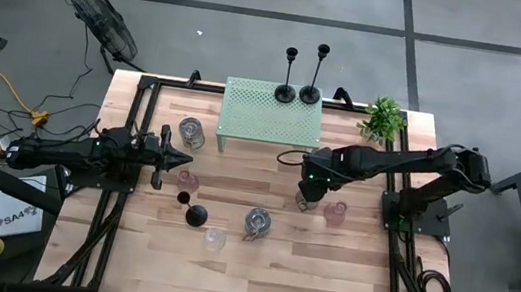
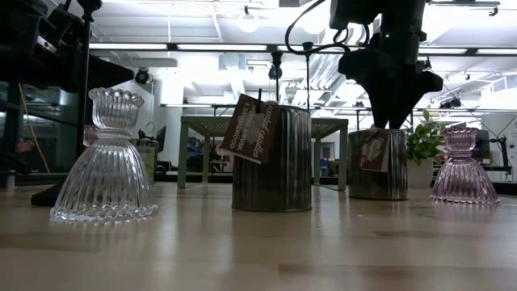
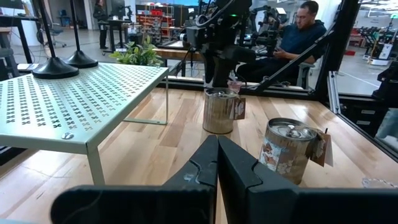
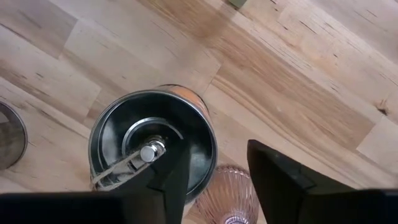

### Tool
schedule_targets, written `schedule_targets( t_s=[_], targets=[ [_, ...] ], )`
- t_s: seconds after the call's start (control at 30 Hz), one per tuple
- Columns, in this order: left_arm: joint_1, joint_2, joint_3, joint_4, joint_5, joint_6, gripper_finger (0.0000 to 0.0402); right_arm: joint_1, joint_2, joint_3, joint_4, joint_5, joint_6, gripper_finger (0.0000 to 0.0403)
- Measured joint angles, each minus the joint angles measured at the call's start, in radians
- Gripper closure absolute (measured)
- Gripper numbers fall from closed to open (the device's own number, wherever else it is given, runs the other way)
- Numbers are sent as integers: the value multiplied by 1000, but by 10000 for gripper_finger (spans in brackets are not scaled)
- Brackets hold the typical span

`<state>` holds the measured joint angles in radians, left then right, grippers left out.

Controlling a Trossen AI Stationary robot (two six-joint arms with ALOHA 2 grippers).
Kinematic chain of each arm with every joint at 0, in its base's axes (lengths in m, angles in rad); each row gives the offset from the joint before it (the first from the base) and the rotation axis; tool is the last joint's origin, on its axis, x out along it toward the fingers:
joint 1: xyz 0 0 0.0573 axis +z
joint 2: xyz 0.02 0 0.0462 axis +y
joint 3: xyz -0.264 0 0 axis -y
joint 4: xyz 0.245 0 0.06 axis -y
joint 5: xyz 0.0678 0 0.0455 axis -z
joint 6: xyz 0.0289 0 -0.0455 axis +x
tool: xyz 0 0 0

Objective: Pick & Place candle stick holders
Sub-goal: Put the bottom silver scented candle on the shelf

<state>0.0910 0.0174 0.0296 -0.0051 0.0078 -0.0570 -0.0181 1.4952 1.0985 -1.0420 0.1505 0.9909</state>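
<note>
Centrally on the wooden bench: right gripper, fingers parted, over a squat silvery metal jar, pink ribbed glass cup just beside. Left gripper closed, empty, near left edge.

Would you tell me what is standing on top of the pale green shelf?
Two black candlesticks stand on the green shelf, near its back right corner. Whatever lies beneath the shelf is covered from above.

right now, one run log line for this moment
left end effector: shut, idle at table's left | right end effector: part open, above silver jar | pink glass cup: beside jar | two black candlesticks: on green shelf
</note>
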Motion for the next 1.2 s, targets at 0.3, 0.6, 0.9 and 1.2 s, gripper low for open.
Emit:
schedule_targets(
  t_s=[0.3,0.6,0.9,1.2],
  targets=[
    [0,0,0,1,0,0,402,6,0,0,0,-2,0,243],
    [0,0,1,1,-1,0,402,5,-2,0,3,-31,-23,241],
    [0,0,1,1,-1,0,402,5,-3,0,4,-82,-71,161],
    [0,0,2,2,-1,0,402,4,-3,0,8,-204,-113,55]
  ],
)
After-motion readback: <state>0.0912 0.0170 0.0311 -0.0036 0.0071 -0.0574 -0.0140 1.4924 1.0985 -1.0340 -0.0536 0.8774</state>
